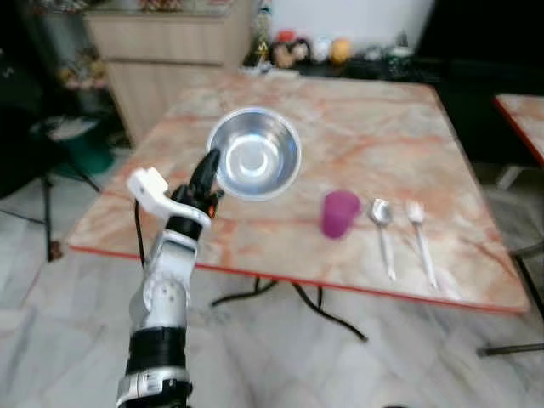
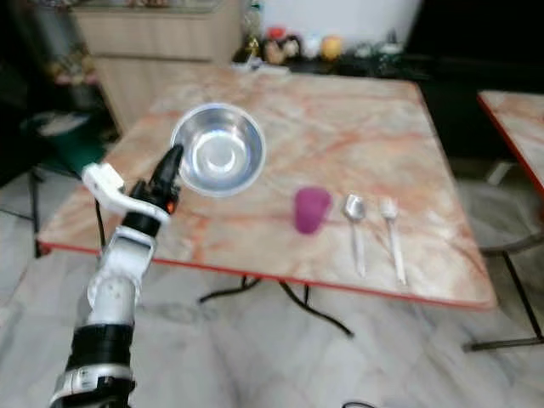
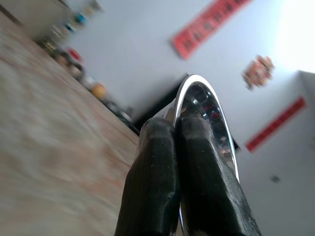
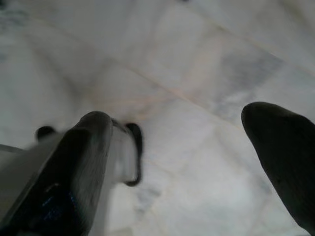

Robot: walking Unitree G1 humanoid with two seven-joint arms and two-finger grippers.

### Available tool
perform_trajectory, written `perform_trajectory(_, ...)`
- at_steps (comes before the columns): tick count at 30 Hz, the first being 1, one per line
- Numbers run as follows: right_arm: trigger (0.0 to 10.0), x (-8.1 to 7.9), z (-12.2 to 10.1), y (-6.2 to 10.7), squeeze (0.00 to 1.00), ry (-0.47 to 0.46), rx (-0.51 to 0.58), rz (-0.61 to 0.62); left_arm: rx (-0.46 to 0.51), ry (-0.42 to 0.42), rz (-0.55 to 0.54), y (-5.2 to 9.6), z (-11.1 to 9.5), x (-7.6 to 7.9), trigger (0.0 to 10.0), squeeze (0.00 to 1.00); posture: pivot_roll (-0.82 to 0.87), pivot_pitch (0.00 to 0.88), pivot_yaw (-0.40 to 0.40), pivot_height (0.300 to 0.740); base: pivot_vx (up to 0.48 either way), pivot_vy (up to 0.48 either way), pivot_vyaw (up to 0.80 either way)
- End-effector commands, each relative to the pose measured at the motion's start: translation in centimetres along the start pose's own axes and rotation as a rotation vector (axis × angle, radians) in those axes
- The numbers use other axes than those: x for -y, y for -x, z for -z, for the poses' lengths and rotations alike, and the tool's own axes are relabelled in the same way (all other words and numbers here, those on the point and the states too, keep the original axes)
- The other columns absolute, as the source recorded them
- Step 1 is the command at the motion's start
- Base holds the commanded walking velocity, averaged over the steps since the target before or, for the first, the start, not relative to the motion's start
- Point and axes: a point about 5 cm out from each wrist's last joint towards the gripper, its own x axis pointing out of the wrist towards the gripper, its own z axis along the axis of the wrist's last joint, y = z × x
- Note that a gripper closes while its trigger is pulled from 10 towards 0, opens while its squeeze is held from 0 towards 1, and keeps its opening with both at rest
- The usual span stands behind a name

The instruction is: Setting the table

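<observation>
Marble-patterned table with a red edge

The square table has a pink-veined top and stands on a pale tiled floor. Near its front edge a purple cup stands upright, with a spoon just beside it and a fork next to that, both handles pointing to the front edge. Small jars and figurines crowd a dark surface beyond the far edge.

Wooden cabinet behind, blurred ornaments — perhaps figurines — second table at right
</observation>
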Motion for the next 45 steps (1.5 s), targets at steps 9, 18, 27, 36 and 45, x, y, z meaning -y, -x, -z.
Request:
perform_trajectory(9,10.0,0.1,0.3,0.2,0.00,-0.021,0.010,0.020,0.002,0.002,0.050,-0.7,-0.3,1.5,10.0,0.00,0.03,0.000,-0.030,0.740,0.000,-0.408,-0.12)
perform_trajectory(18,10.0,-0.2,0.4,0.1,0.00,-0.018,0.001,0.011,-0.022,-0.009,0.052,-0.9,-0.1,1.7,10.0,0.00,0.03,0.000,-0.023,0.740,0.000,-0.404,0.00)
perform_trajectory(27,10.0,-0.2,0.4,0.2,0.00,0.030,0.003,0.008,-0.028,-0.005,0.048,-0.6,0.1,1.6,10.0,0.00,0.02,0.000,-0.017,0.740,0.000,-0.385,0.00)
perform_trajectory(36,10.0,-0.2,0.6,0.2,0.00,0.012,-0.009,0.009,-0.036,-0.007,0.046,-0.3,0.4,1.5,10.0,0.00,0.02,0.000,-0.023,0.740,0.000,-0.380,0.36)
perform_trajectory(45,10.0,-0.1,0.7,0.3,0.00,0.010,-0.012,0.005,-0.043,-0.001,0.042,-0.2,0.9,1.4,10.0,0.00,0.01,0.000,-0.028,0.740,0.000,-0.380,0.00)
